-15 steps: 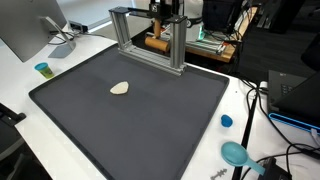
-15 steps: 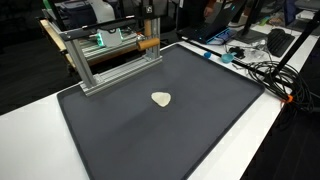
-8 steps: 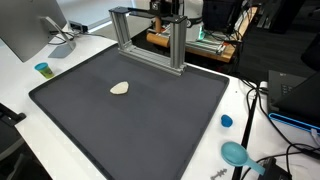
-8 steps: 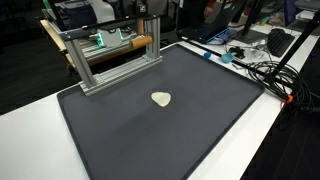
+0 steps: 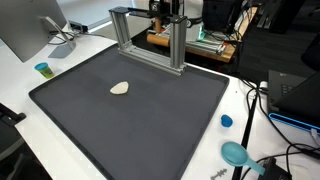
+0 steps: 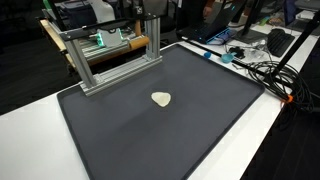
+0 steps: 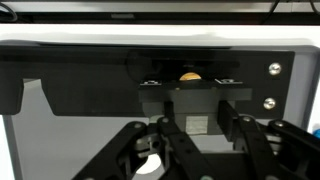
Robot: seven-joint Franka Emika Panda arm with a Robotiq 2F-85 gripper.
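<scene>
My gripper (image 5: 166, 12) hangs at the back of the table, just behind the top bar of an aluminium frame (image 5: 146, 34); it also shows in an exterior view (image 6: 152, 14). In the wrist view its two fingers (image 7: 197, 122) are closed on the mount of a wooden roller, over the frame's dark bar (image 7: 150, 62). A small orange spot (image 7: 188, 75) shows on that bar. The wooden roller hangs behind the frame, below the gripper. A small cream oval piece (image 5: 119, 88) lies alone on the black mat (image 5: 150, 120), far from the gripper; it also shows in an exterior view (image 6: 161, 98).
A monitor (image 5: 25, 25) and a small teal cup (image 5: 42, 69) stand at one side of the mat. A blue cap (image 5: 226, 121), a teal round object (image 5: 235, 153) and cables (image 6: 265, 68) lie on the white table (image 5: 250, 110) at the other side.
The gripper has shifted slightly sideways behind the frame's top bar. The cream piece has not moved.
</scene>
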